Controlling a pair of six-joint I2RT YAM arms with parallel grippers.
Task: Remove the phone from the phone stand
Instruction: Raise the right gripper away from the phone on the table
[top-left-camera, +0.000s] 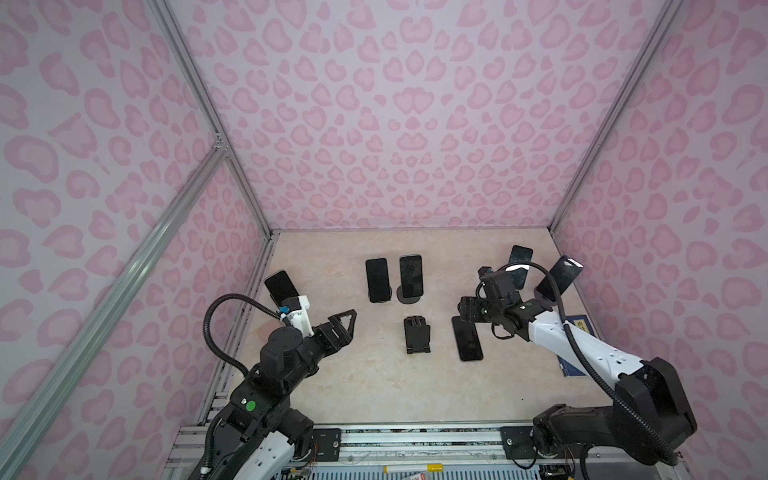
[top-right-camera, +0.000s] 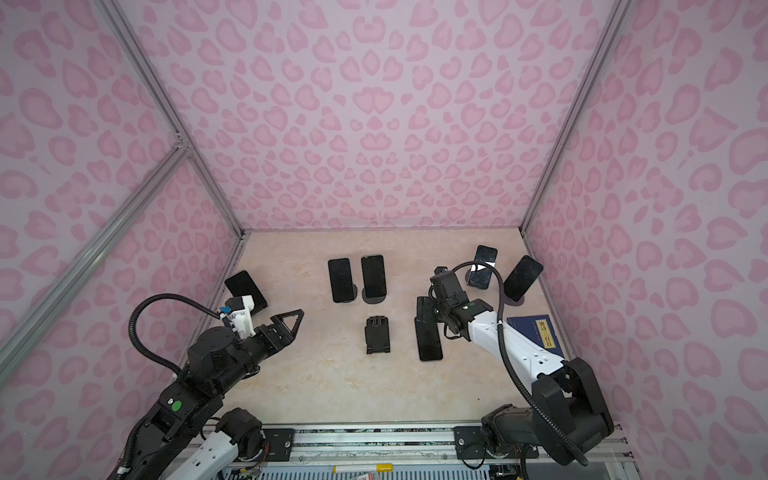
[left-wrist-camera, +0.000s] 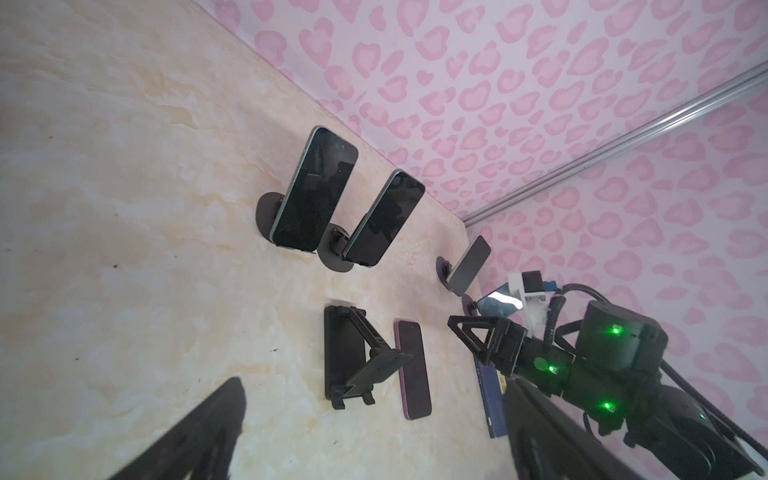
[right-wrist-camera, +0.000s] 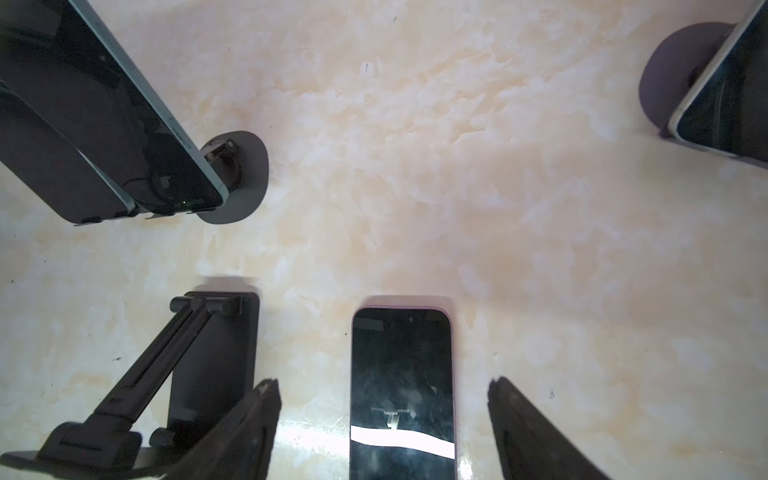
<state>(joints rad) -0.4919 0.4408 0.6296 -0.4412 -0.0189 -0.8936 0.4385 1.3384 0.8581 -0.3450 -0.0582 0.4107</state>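
Observation:
A dark phone (top-left-camera: 469, 345) (top-right-camera: 430, 345) (right-wrist-camera: 402, 390) with a purple rim lies flat on the marble tabletop, screen up. Just to its left stands the black folding phone stand (top-left-camera: 417, 334) (top-right-camera: 377, 334) (right-wrist-camera: 187, 365) with nothing on it. My right gripper (top-left-camera: 469, 309) (top-right-camera: 428, 307) (right-wrist-camera: 382, 384) hovers over the phone's far end, open, and in the right wrist view bare table shows between each finger and the phone's sides. My left gripper (top-left-camera: 347, 318) (top-right-camera: 291, 318) (left-wrist-camera: 374, 384) is open and holds nothing, left of the stand.
Two phones on round-based stands (top-left-camera: 377, 280) (top-left-camera: 410, 276) stand behind the folding stand. Another leans at the left wall (top-left-camera: 280, 284). Two more stand at the back right (top-left-camera: 519, 266) (top-left-camera: 559, 278). A blue book (top-right-camera: 540, 332) lies under the right arm.

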